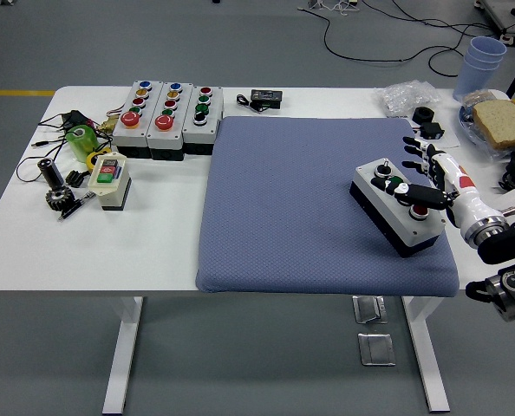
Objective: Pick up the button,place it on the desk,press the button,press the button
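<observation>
Your button box (399,208), a white-topped, black-sided control station with a black, a green and a red button in a row, sits on the blue mat (309,208) near the mat's right edge, towards the worktop's (93,251) front right corner. Judging from your open right hand at the box, the pick-up is still to come, then the set-down and the pressing.

Your right robot hand (431,173) comes in from the right edge and lies over the box's right end. One dark finger (420,195) reaches across the top past the red button, with the rest spread loosely behind it; it grips nothing. Whether the fingertip is actually pushing the green button down or only lying over it, you cannot tell from this view.

The left robot hand is out of sight.

Further out, three larger multi-button stations (166,117) stand side by side at the back left of the worktop, and a small cream switch box (110,178) sits before them, near the left edge. A plate of bread (500,121) lies at the back right corner.
</observation>
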Controlling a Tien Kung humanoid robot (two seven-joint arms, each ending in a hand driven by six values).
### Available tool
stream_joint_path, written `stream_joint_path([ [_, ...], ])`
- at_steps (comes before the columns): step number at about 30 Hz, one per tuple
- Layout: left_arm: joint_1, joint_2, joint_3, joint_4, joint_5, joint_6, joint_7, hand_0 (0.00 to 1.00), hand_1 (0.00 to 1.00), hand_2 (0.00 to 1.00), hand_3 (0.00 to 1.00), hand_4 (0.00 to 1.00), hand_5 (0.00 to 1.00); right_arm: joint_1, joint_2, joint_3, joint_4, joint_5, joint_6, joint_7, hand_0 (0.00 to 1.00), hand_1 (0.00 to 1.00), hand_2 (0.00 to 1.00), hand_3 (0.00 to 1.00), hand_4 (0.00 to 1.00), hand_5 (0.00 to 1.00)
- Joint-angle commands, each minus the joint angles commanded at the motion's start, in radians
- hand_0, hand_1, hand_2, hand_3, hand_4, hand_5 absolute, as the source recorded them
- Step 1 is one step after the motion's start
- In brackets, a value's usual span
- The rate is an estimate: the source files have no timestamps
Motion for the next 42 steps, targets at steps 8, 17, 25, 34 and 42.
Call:
stream_joint_path([
  [8, 0.001, 0.000, -0.001, 0.000, 0.000, -0.001, 0.001, 0.645, 0.607, 0.599, 0.565, 0.316, 0.863, 0.040, 0.029, -0.054, -0.069, -0.286, 0.036, -0.046, 0.998, 0.939, 0.998, 0.998, 0.998, 0.243],
  [17, 0.004, -0.001, -0.006, 0.000, 0.006, -0.003, 0.003, 0.645, 0.606, 0.598, 0.565, 0.314, 0.862, 0.072, 0.063, -0.092, -0.138, -0.578, 0.048, -0.123, 0.998, 0.947, 0.998, 0.998, 0.998, 0.231],
  [25, 0.010, -0.002, -0.010, 0.000, 0.015, -0.004, 0.004, 0.645, 0.606, 0.599, 0.566, 0.314, 0.863, 0.118, 0.079, -0.128, -0.207, -0.567, 0.076, -0.223, 0.980, 0.928, 0.993, 0.998, 0.998, 0.247],
  [34, 0.016, -0.003, -0.013, 0.000, 0.022, -0.005, 0.005, 0.645, 0.606, 0.598, 0.566, 0.316, 0.865, 0.155, 0.104, -0.153, -0.262, -0.576, 0.112, -0.281, 0.944, 0.853, 0.930, 0.969, 0.998, 0.246],
  [42, 0.017, -0.003, -0.013, 0.000, 0.025, -0.005, 0.005, 0.645, 0.607, 0.598, 0.566, 0.316, 0.866, 0.194, 0.105, -0.180, -0.293, -0.624, 0.157, -0.322, 0.822, 0.664, 0.794, 0.899, 0.998, 0.235],
])
